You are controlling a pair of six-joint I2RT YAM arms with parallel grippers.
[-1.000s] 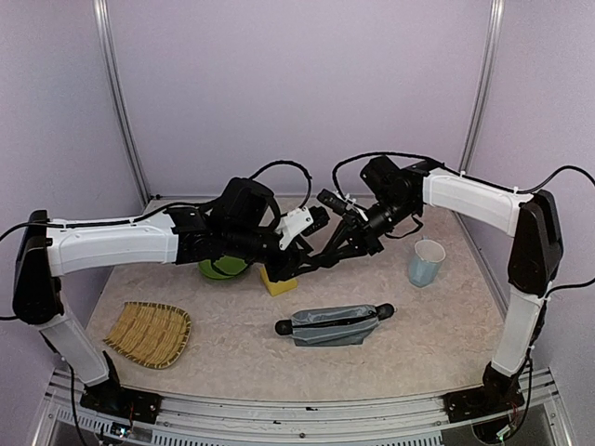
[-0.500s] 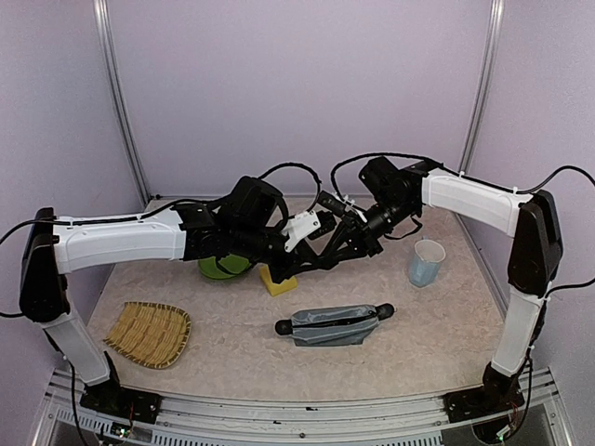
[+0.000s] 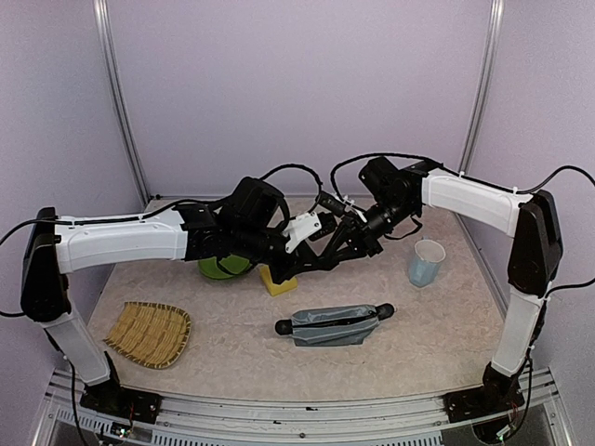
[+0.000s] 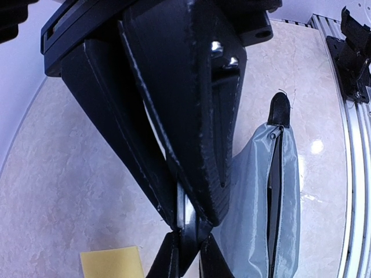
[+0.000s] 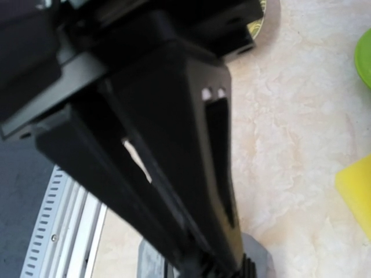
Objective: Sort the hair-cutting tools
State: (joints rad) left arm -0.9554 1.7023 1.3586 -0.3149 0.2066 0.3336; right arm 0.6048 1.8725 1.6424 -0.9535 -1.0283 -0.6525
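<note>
Starting lower L of the top view: a woven tray (image 3: pixel 149 334) lies flat on the table (image 3: pixel 446 344). Up and to the R of it sits a green bowl (image 3: pixel 221 268), partly hidden behind the L arm.

Mid frame, both arms meet tip to tip above the table, over the spot where a yellow sponge (image 3: pixel 277 282) lies just R of the bowl. In the L wrist view, the left end effector (image 4: pixel 184 223) is clenched on a thin silver strip, prob. a blade of the scissors (image 4: pixel 181 209). Two black bits splay out below the tips. So the scissors are up in the air at centre frame, off the table, w/ the sponge below-L and the grey pouch (image 3: pixel 333 327) below-R. The pouch lies flat, zip gaping, near the bottom centre of the top view.

The right end effector (image 5: pixel 211 266) comes in from the R, its fingers pressed together. Its tips run off the bottom of the R wrist view, so I can't tell whether it pinches anything.

Far R, a pale blue cup (image 3: pixel 426 263) stands upright, well apart from the rest.
</note>
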